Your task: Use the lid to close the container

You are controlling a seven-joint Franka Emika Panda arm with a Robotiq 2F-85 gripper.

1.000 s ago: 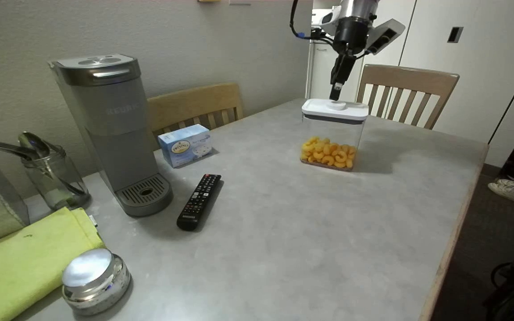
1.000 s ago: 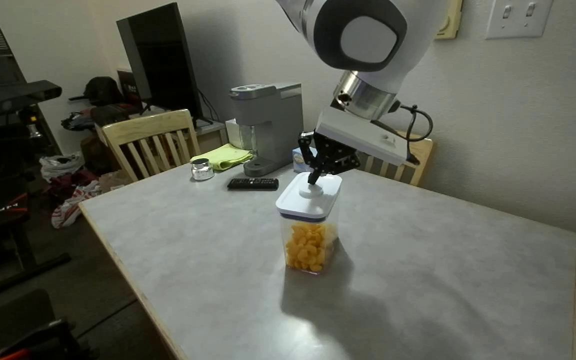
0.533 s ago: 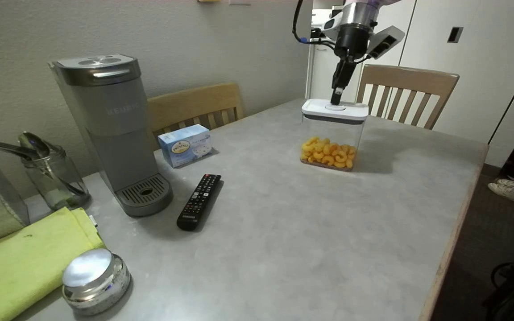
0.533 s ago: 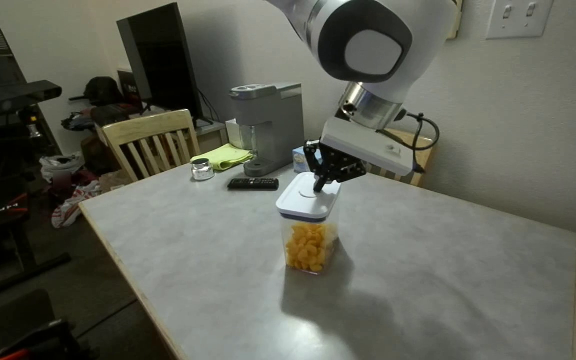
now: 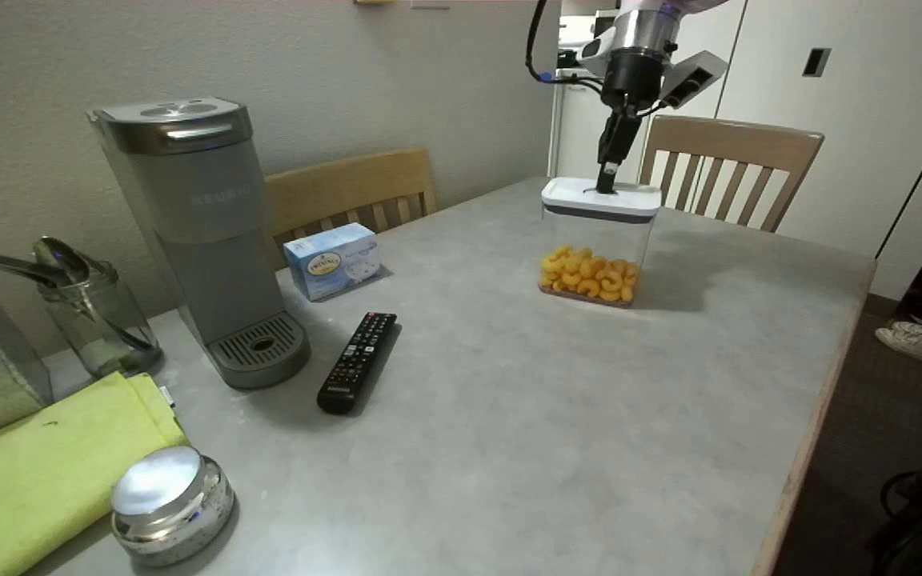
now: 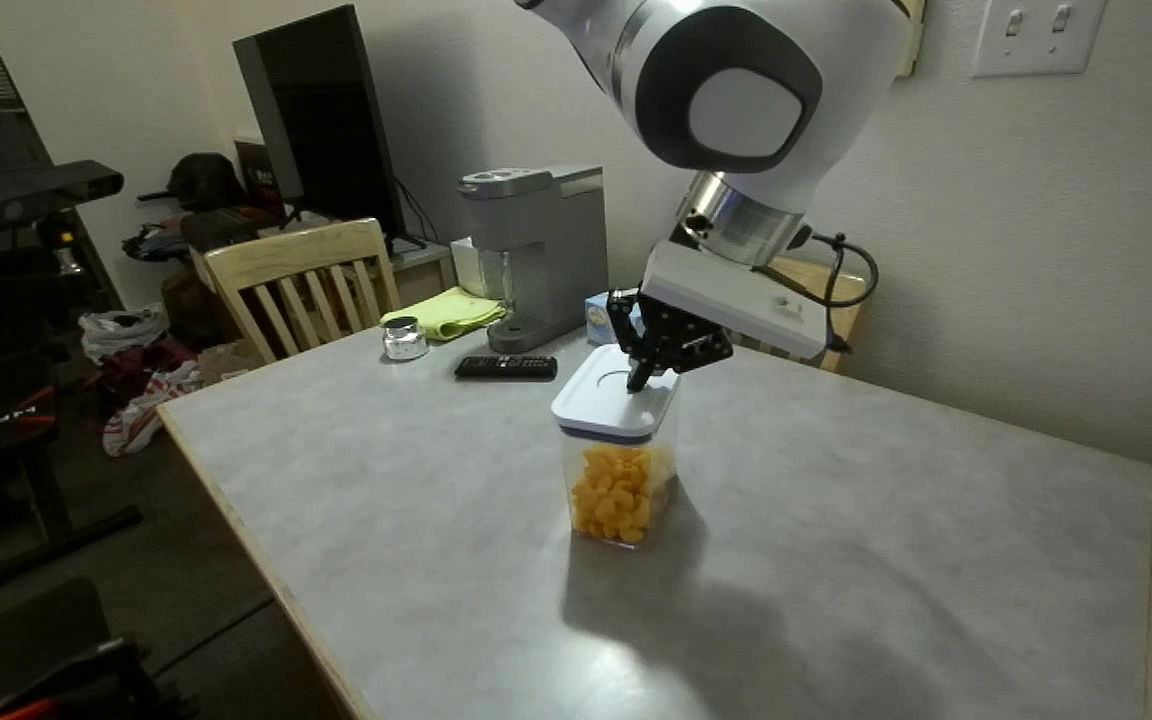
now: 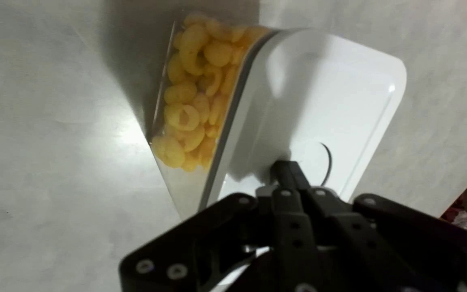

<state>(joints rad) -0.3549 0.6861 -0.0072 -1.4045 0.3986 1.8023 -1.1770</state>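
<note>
- One lid (image 7: 339, 89): white, flat, rectangular, corners rounded; lies over the mouth of the container (image 5: 601, 232), a dark band beneath its white edge.
- One container: clear plastic, rectangular, upright on the grey table (image 5: 525, 448).
- Many orange-yellow pieces (image 5: 589, 274): curled, in the lower part of the container.
- One gripper (image 6: 634, 388): black, slanting downward; fingers together, tips touching the top of the lid, next to a curved line in its surface.
- One robot arm (image 6: 736, 110): white, above the table.
- One coffee machine (image 5: 205, 224): grey, upright, well apart from the container.
- One remote control (image 5: 357, 364): black, lying buttons up near the coffee machine.
- One light blue box (image 5: 333, 262): just beside the coffee machine.
- One glass jar (image 5: 81, 340): holding metal cutlery (image 5: 65, 260), at the coffee machine's other side.
- One cloth (image 5: 61, 464): yellow-green, folded.
- One silver jar (image 5: 171, 508): round, shiny top, just beside the cloth.
- Two wooden chairs (image 5: 737, 140): at the table, in an exterior view.
- One black screen (image 6: 321, 130): background, in an exterior view.
</note>
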